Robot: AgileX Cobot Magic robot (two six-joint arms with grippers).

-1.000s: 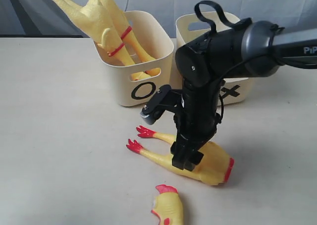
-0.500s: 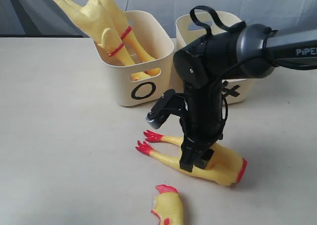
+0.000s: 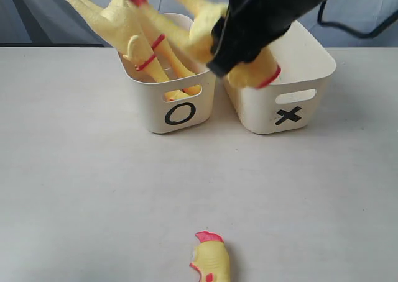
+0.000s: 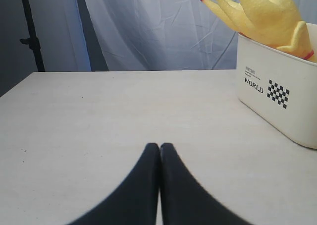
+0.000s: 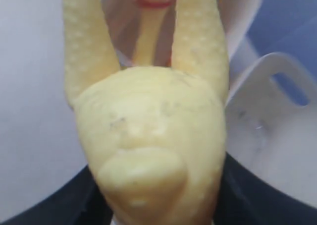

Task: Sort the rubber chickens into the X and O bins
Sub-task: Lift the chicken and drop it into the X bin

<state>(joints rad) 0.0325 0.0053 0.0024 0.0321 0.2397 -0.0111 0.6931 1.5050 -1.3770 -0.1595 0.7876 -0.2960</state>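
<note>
- Over the two tubs at the far side of the bench [image 3: 74, 182]: right gripper [image 3: 219, 57] now high and motion-blurred, dark fingers clamped on a yellow rubber chicken with red feet and comb [image 3: 254, 74].
- A second ago the same chicken lay flat on the bench in front of the tubs, fingers pressed down onto its body. Bench there now bare.
- Body hangs above the near-left corner of the cream-white plastic tub marked with a black X [image 3: 311, 71]; legs slant up and across the cream-white plastic tub marked with a black O [image 3: 149, 102].
- Reading: pick done, carry under way, release not yet made. X tub the likely target, judging by where the body hangs.
- O tub already holds two long yellow rubber chickens with red neck bands [image 3: 134, 30], leaning out over its far-left rim.
- One more to sort: small yellow rubber chicken with red comb [image 3: 210, 260] at the near edge of the bench, well apart from both tubs, unmoved.
- Left gripper [image 4: 159, 155]: fingers pressed together on nothing, well above the bench, idle.
- Hard to make out: right fingertips lost in blur from outside; right wrist view filled by the chicken's body, dark fingers on either side.
- Neck band on the held chicken: cannot tell.
- Inside of the X tub largely hidden behind arm and chicken; contents unknown.
- Near chicken cut off by the frame edge, head and upper body only.
</note>
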